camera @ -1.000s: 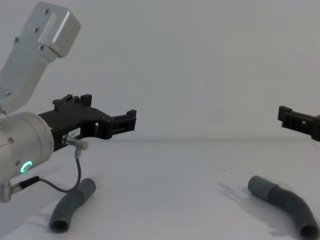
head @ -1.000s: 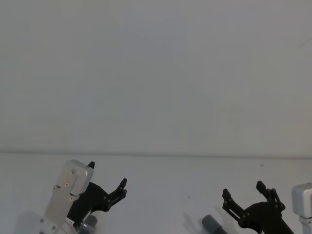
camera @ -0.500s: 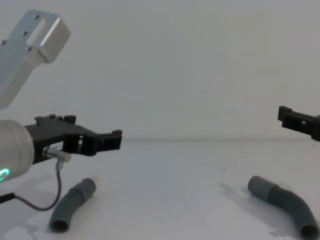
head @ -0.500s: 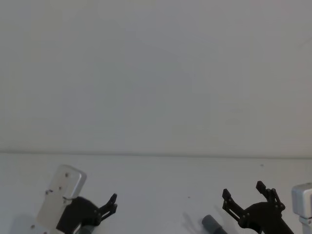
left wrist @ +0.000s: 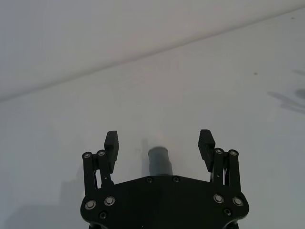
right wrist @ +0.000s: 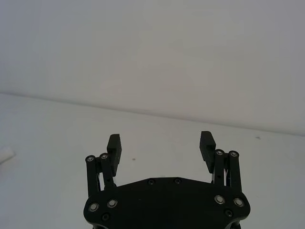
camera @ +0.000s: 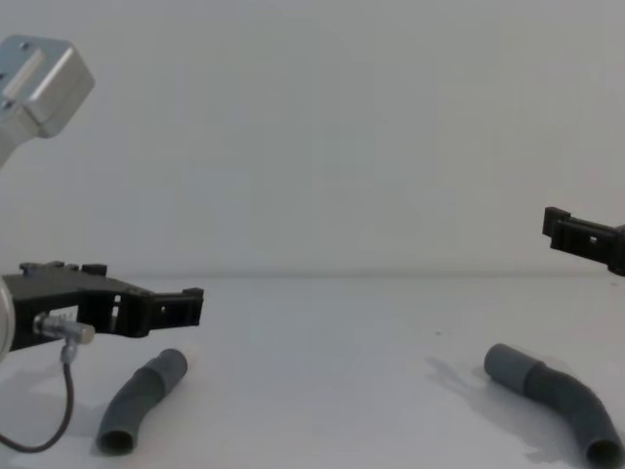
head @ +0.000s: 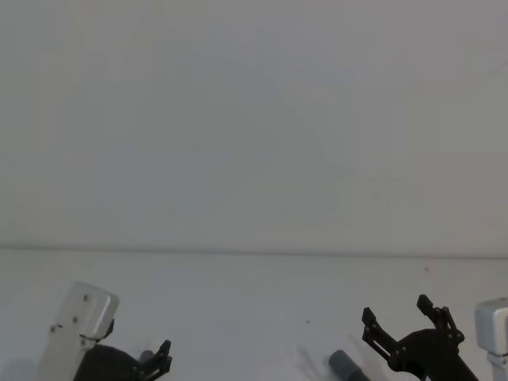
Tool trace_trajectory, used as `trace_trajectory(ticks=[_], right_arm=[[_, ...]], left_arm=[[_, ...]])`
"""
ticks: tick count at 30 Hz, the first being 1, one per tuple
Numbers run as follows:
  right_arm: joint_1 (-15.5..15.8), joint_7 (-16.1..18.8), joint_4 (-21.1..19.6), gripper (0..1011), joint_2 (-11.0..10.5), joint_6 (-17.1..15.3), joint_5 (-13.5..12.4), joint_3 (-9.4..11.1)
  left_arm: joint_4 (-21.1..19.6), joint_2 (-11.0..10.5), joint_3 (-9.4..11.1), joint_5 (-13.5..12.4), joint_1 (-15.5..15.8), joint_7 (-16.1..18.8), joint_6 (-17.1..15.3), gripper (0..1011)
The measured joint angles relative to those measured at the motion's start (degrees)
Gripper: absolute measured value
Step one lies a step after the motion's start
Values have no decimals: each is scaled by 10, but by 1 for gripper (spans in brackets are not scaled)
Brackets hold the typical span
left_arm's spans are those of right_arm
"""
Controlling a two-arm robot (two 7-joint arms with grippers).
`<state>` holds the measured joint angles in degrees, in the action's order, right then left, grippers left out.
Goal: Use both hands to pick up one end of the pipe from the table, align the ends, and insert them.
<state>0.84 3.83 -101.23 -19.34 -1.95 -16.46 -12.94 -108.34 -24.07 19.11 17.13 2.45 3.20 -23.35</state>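
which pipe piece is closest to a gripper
The left pipe piece: the open left gripper hangs low just above it, its end framed between the fingers in the left wrist view. The right pipe piece lies well below the right gripper.

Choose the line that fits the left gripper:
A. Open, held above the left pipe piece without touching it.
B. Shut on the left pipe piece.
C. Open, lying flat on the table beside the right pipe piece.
A: the left gripper has its fingers wide apart with nothing between them. In the chest view it hangs above the left pipe piece, which lies on the table.
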Motion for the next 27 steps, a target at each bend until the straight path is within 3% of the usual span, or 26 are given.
trace_trajectory(ticks=[15, 27], right_arm=[[0, 0, 0, 1001, 0, 0, 0, 0], [0, 0, 0, 1001, 0, 0, 0, 0]], left_arm=[[-41, 35, -38, 44, -38, 27, -72, 1001], [-54, 56, -46, 57, -39, 45, -134, 1001]])
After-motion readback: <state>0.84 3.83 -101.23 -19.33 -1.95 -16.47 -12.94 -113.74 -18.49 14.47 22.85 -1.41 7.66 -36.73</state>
